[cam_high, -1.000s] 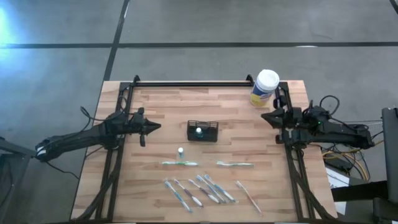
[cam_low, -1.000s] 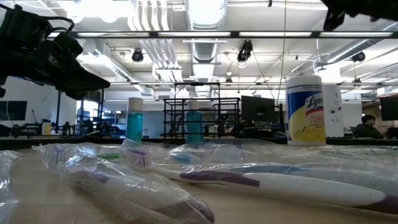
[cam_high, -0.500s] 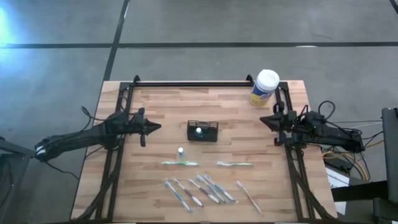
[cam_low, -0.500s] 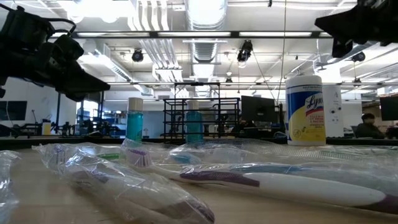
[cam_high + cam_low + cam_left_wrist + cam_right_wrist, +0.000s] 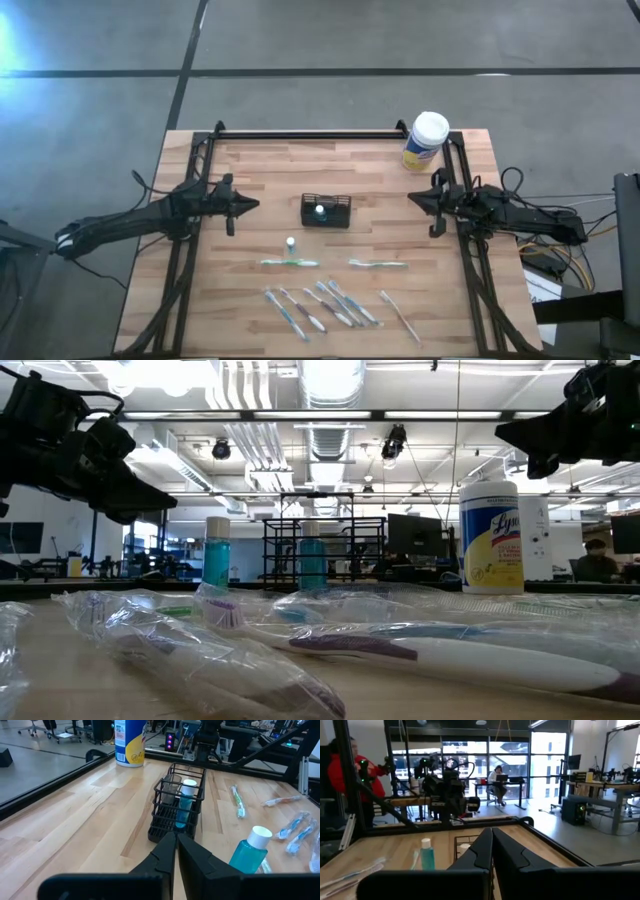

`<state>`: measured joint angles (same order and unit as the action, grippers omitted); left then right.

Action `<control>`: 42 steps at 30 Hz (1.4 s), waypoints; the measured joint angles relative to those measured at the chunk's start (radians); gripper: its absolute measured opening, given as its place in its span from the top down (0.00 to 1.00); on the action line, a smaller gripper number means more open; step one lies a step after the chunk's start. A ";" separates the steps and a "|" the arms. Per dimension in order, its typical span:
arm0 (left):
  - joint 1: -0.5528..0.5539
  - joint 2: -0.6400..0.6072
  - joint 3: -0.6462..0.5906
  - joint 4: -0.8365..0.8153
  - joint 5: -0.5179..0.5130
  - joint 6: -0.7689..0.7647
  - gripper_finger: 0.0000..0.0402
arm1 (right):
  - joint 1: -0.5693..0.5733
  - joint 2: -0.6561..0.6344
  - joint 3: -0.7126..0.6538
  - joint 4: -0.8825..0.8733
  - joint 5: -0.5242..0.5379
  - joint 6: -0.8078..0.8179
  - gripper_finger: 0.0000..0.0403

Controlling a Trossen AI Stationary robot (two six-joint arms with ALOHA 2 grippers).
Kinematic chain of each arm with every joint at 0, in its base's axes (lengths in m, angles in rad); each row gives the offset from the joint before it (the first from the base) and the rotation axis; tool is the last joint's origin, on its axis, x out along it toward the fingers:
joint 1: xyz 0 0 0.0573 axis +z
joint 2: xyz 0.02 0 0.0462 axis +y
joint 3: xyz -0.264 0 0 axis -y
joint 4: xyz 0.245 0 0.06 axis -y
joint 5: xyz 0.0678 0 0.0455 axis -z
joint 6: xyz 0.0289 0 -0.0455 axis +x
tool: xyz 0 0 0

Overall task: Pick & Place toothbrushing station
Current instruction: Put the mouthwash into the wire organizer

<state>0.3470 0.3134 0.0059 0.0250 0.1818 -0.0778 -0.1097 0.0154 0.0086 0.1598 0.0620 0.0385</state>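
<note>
The black wire-mesh basket (image 5: 326,210) stands at the table's middle with a white-capped blue bottle (image 5: 186,802) upright inside it. A second blue bottle (image 5: 290,243) stands just nearer than it. Two slim green-white items (image 5: 290,263) (image 5: 378,264) lie flat nearer still, and several wrapped toothbrushes (image 5: 320,305) lie by the near edge. My left gripper (image 5: 250,204) hovers shut to the left of the basket, pointing at it. My right gripper (image 5: 415,198) hovers shut to its right, also pointing at it. Both are clear of the table (image 5: 250,170) and hold nothing.
A white-lidded, yellow-labelled canister (image 5: 427,140) stands at the far right corner, just beyond my right arm. A black rail (image 5: 310,133) runs along the far edge. Bare wood lies between each gripper and the basket. People show in the room beyond the table.
My right gripper has come down from higher up and reached a little toward the table's middle, staying shut. My left gripper and everything on the table have kept still.
</note>
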 joint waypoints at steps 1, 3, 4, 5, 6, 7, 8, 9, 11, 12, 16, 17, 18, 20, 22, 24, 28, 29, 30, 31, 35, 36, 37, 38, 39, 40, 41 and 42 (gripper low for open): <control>0.000 0.001 0.000 0.000 0.000 -0.007 0.94 | 0.000 0.002 0.000 0.000 0.001 0.000 0.98; 0.000 0.002 0.000 0.001 0.000 -0.040 0.94 | 0.000 0.005 0.000 0.001 0.002 -0.001 0.98; 0.000 0.003 0.000 0.005 0.000 -0.052 0.94 | 0.000 0.005 0.000 0.001 0.002 -0.007 0.98; 0.000 0.005 0.000 0.014 0.002 -0.059 0.94 | 0.000 0.006 0.000 0.001 0.002 -0.014 0.98; -0.001 0.008 0.003 0.017 0.014 -0.063 0.94 | 0.000 0.006 0.000 0.001 0.002 -0.017 0.98; -0.003 0.010 0.008 0.016 0.031 -0.063 0.94 | 0.000 0.006 0.000 0.002 0.003 -0.019 0.98; -0.007 0.015 0.022 0.000 0.050 -0.064 0.94 | 0.000 0.005 0.000 0.002 0.003 -0.019 0.98; -0.012 0.019 0.041 0.001 0.064 -0.065 0.94 | 0.000 0.005 0.000 0.002 0.003 -0.019 0.98; -0.028 0.030 0.097 0.019 0.067 -0.065 0.96 | 0.000 0.006 0.000 0.007 0.003 -0.020 0.98; -0.037 0.039 0.124 0.020 0.067 -0.065 0.96 | 0.000 0.006 0.000 0.013 0.003 -0.025 0.98; -0.084 0.104 0.272 -0.037 0.062 -0.065 0.99 | 0.000 0.006 0.000 0.024 0.033 -0.073 0.98; -0.096 0.123 0.316 -0.080 0.054 -0.065 0.99 | 0.000 0.006 0.000 0.024 0.047 -0.076 0.98; -0.111 0.146 0.359 -0.125 0.035 -0.069 0.99 | 0.000 0.006 0.000 0.023 0.061 -0.076 0.98; -0.148 0.196 0.442 -0.225 -0.020 -0.075 0.99 | -0.001 0.006 0.000 0.021 0.078 -0.074 0.98; -0.193 0.247 0.518 -0.317 -0.088 -0.078 0.99 | -0.001 0.007 0.000 0.007 0.079 -0.075 0.98; -0.245 0.305 0.591 -0.401 -0.177 -0.090 0.99 | -0.001 0.010 0.000 -0.003 0.080 -0.076 0.98; -0.367 0.441 0.721 -0.529 -0.376 -0.138 0.99 | 0.000 0.013 0.001 -0.015 0.080 -0.120 0.98; -0.399 0.476 0.751 -0.559 -0.409 -0.142 0.99 | -0.001 0.013 0.000 -0.017 0.080 -0.136 0.98; -0.428 0.511 0.780 -0.585 -0.431 -0.142 0.99 | 0.000 0.013 0.000 -0.017 0.080 -0.150 0.98; -0.456 0.548 0.811 -0.609 -0.445 -0.142 0.99 | 0.000 0.013 0.000 -0.017 0.079 -0.161 0.98; -0.532 0.689 0.922 -0.709 -0.452 -0.132 0.97 | 0.000 0.011 0.001 -0.014 0.080 -0.173 0.98; -0.543 0.718 0.956 -0.717 -0.453 -0.132 0.96 | 0.000 0.011 0.001 -0.014 0.080 -0.172 0.98; -0.551 0.750 0.988 -0.728 -0.454 -0.132 0.94 | 0.000 0.011 0.001 -0.014 0.080 -0.168 0.98; -0.556 0.783 1.017 -0.759 -0.454 -0.131 0.92 | 0.000 0.012 0.001 -0.014 0.080 -0.157 0.98; -0.561 0.815 1.040 -0.798 -0.454 -0.126 0.89 | 0.000 0.011 0.001 -0.013 0.079 -0.143 0.98; -0.565 0.847 1.065 -0.828 -0.450 -0.119 0.86 | 0.000 0.011 0.001 -0.013 0.080 -0.129 0.98; -0.569 0.879 1.091 -0.847 -0.445 -0.111 0.83 | 0.000 0.011 0.001 -0.012 0.079 -0.119 0.98; -0.573 0.904 1.116 -0.865 -0.443 -0.104 0.80 | 0.000 0.011 0.001 -0.009 0.080 -0.113 0.98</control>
<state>-0.2257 1.2172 1.1221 -0.8403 -0.2609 -0.1819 -0.1097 0.0265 0.0093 0.1510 0.1417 -0.0749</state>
